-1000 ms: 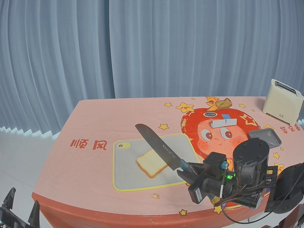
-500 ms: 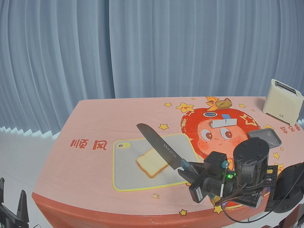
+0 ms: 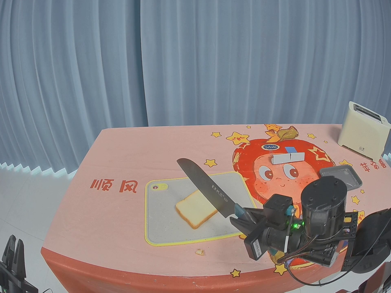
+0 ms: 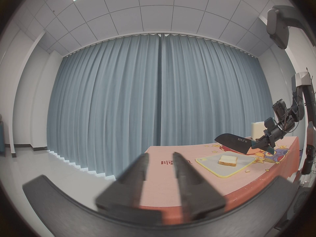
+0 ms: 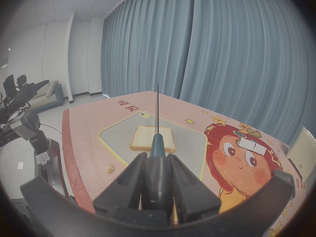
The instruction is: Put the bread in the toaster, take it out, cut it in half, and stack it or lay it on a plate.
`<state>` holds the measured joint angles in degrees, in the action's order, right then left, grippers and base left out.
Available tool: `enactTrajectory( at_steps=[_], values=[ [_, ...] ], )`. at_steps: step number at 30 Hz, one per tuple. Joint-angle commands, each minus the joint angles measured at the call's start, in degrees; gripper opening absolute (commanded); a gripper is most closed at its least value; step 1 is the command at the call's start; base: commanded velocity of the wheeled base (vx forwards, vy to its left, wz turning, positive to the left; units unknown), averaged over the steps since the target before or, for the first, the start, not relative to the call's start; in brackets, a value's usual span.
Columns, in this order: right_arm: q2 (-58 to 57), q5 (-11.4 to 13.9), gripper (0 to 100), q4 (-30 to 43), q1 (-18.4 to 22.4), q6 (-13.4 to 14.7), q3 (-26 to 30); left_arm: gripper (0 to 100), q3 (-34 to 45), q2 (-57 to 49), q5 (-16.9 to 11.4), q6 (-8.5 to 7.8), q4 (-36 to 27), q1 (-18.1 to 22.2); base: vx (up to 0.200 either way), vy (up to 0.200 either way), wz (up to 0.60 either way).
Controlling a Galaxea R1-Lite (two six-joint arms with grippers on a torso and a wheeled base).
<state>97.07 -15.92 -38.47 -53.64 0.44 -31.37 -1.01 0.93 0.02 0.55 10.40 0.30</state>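
guessing toasting's done | bread (image 3: pixel 196 209) whole on board (image 3: pixel 163 220) near table's front edge | right gripper (image 5: pixel 157 158) clamped on knife (image 3: pixel 205 188) above it, no cut yet | left gripper (image 4: pixel 159 168) fingers apart, off the front-left corner | plating left

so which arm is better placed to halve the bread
Right. The right end effector is shut on the handle of the dark-bladed knife, whose blade is poised over the pale square bread slice on the grey yellow-edged cutting board. The left end effector sits open, off the corner of the pink table.
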Motion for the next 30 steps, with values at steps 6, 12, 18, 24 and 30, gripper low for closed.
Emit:
enactTrajectory(
  at_steps=[6, 12, 18, 24, 30],
  values=[
    [-0.31, -0.08, 0, -0.02, -0.85, 0.09, 0.43, 0, 1.01, -0.31, -1.87, -1.43, -0.64, 0.05, 0.0, 0.0, 0.0],
    [-0.48, -0.08, 0, -0.11, -0.77, 0.0, 0.43, 0, 1.01, -0.31, -1.87, -0.72, 1.2, 0.05, 0.0, 0.0, 0.0],
    [-0.66, -0.34, 0, -0.11, -0.77, 0.0, 0.43, 0, 0.57, -0.22, -3.89, -1.25, 2.7, 0.13, 0.0, 0.0, 0.0],
    [-0.92, -0.43, 0, -0.02, -1.47, -0.09, 0.78, 0, 1.01, 9.97, -5.47, -1.16, 11.75, 1.63, 0.0, 0.0, 0.0],
    [-1.27, -0.43, 0, 0.07, -1.56, -0.09, 0.78, 0, -1.01, 14.81, -7.93, -1.6, 12.98, 1.45, 0.0, 0.0, 0.0]
  ],
)
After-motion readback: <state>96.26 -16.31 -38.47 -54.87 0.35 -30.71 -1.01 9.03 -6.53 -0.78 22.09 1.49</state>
